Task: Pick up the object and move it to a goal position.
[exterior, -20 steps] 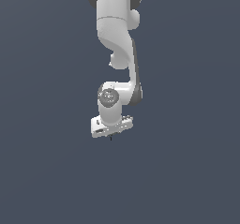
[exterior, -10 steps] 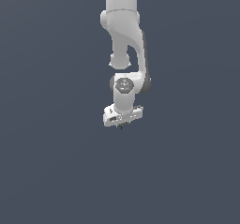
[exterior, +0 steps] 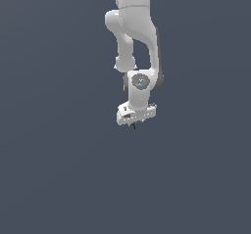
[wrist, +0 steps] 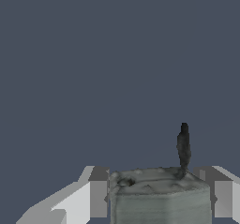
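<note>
Shifted toward the exterior view's right since earlier: white gripper (exterior: pixel 135 122) clamped on tiny grey-tan blocky object (wrist: pixel 159 197). Probably light, rigid; grip flat sides, avoid thin dark pin (wrist: pixel 183 145).

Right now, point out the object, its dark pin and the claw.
object (wrist: pixel 159 195), wrist view, on its grey-tan front face.
dark pin (wrist: pixel 183 145), wrist view, mid-shaft.
claw (exterior: pixel 135 122), exterior view, between the fingertips.

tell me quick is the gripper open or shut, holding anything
Gripper: shut on the small grey block with a dark pin, a finger on each side.
</note>
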Robot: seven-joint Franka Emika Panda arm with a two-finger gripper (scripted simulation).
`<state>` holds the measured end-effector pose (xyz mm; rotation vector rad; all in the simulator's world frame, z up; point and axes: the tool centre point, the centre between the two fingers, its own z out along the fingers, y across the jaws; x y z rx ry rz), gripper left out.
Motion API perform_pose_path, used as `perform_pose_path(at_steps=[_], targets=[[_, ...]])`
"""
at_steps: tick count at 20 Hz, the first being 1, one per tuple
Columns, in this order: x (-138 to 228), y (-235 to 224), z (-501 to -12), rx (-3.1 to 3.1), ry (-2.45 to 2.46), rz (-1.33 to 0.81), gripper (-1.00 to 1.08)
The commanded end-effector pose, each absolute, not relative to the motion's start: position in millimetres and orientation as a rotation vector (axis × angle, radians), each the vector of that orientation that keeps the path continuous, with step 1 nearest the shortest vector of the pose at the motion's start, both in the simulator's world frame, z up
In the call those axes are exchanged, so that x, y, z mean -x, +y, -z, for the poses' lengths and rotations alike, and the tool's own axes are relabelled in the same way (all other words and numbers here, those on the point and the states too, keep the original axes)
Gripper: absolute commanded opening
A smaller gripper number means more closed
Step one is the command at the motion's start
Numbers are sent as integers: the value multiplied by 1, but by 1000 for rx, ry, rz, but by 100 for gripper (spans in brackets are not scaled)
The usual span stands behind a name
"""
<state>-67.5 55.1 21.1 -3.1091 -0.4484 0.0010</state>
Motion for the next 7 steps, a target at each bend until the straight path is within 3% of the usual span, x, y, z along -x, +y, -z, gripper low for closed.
perform_pose_path(at_steps=[1, 7], targets=[[73, 60, -22, 3110, -447, 0, -100], [74, 63, -22, 3110, -447, 0, -100]])
